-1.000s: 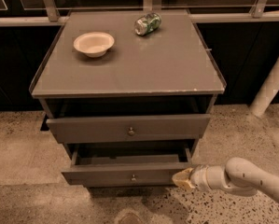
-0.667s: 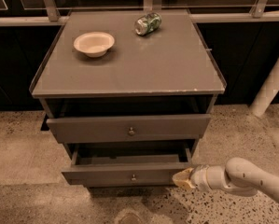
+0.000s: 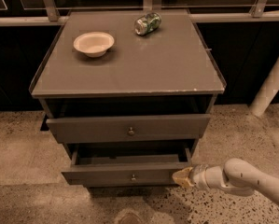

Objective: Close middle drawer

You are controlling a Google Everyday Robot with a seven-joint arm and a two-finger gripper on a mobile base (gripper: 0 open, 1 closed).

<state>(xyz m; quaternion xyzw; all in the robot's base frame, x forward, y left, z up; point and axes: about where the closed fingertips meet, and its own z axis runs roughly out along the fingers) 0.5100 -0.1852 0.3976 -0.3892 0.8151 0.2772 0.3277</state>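
Nothing of note has shifted since the frames of 1.0 s and 0.7 s ago: arm, drawers and tabletop items sit where they did.

Item 1: middle drawer point(image 3: 101, 176). Grey wooden drawer, low flat front, small round metal knob point(image 3: 133, 177). Location: the lower of the 2 drawers seen pulled out of the grey wooden cabinet point(image 3: 129, 73). Condition: open, dark interior showing behind the front.

Item 2: gripper point(image 3: 182, 177). Tan-tipped end of a white jointed arm point(image 3: 251, 181) entering from the lower right. Location: touching, or just beside, the right end of the middle drawer's front, level with the panel. Aperture: shut; nothing is seen in its hold.

Item 3: top drawer point(image 3: 92, 129). Taller, wider grey front with its own knob, also pulled out, above item 1.

Item 4: cream shallow round bowl point(image 3: 93, 43). Upright on the cabinet top, left rear.

Item 5: green and silver drink can point(image 3: 147, 23). Lying on its side, rear centre, well apart from the bowl.

Step in hand, as judged: gripper placed for the push; closing not yet done. The next move calls for a steady shove straight toward the cabinet. Because the contact lies off-centre at the right end, the drawer may skew and bind; a level, square push should guard against that.
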